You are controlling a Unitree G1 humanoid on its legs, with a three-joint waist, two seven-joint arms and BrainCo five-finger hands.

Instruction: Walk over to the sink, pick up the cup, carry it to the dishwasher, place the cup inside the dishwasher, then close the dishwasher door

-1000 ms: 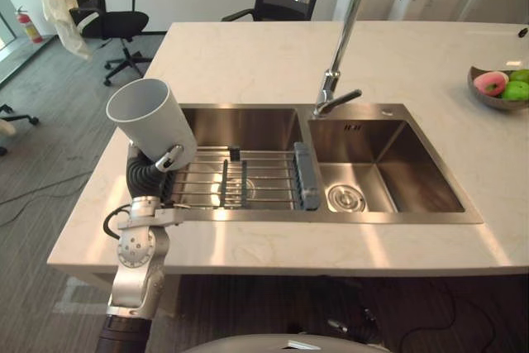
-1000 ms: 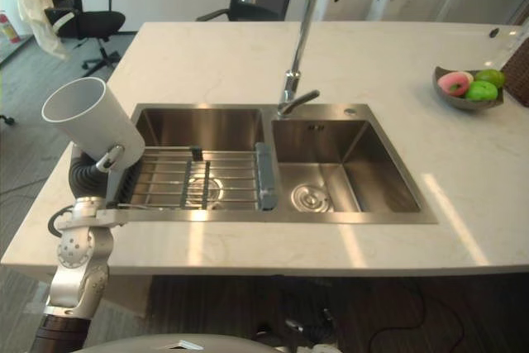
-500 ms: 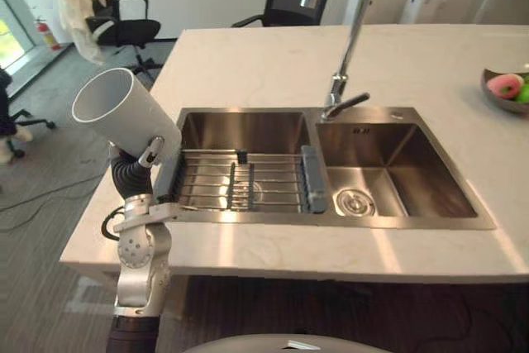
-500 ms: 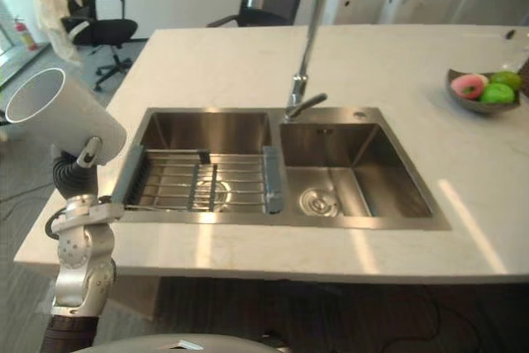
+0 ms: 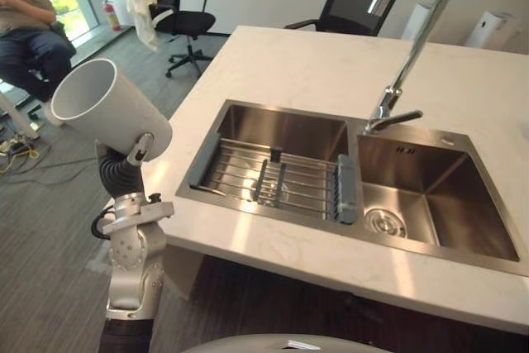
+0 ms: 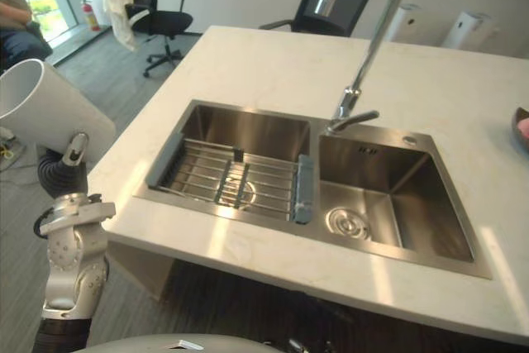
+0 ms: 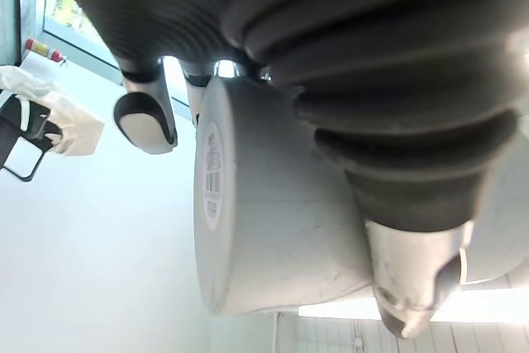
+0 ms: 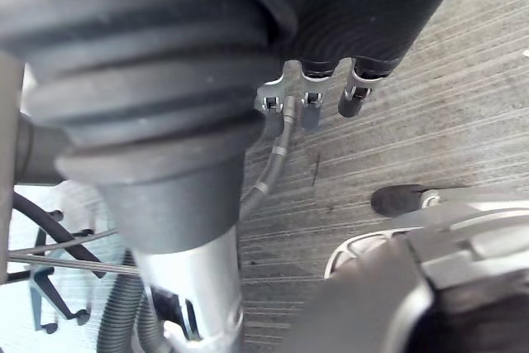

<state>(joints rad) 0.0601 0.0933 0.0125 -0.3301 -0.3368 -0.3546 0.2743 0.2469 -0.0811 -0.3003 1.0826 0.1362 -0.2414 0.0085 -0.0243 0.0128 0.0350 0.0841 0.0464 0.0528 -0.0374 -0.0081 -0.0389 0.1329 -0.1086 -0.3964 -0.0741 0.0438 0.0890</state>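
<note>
Noted left of stainless-steel double sink (image 5: 281, 131): white cylindrical cup (image 5: 107, 109), tilted, clasped in left hand (image 5: 140, 148). Grip of right hand (image 8: 331, 22): cannot tell.

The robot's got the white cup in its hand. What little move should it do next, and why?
Probably step away toward the dishwasher, holding steady: the left hand grips the cup, tilted, raised beside the counter, clear of the sink.

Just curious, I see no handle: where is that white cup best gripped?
Grip the cup round its plain wall, from the side, thumb opposite fingers, as the left hand has it: no handle shows, and the mouth is left free.
</note>
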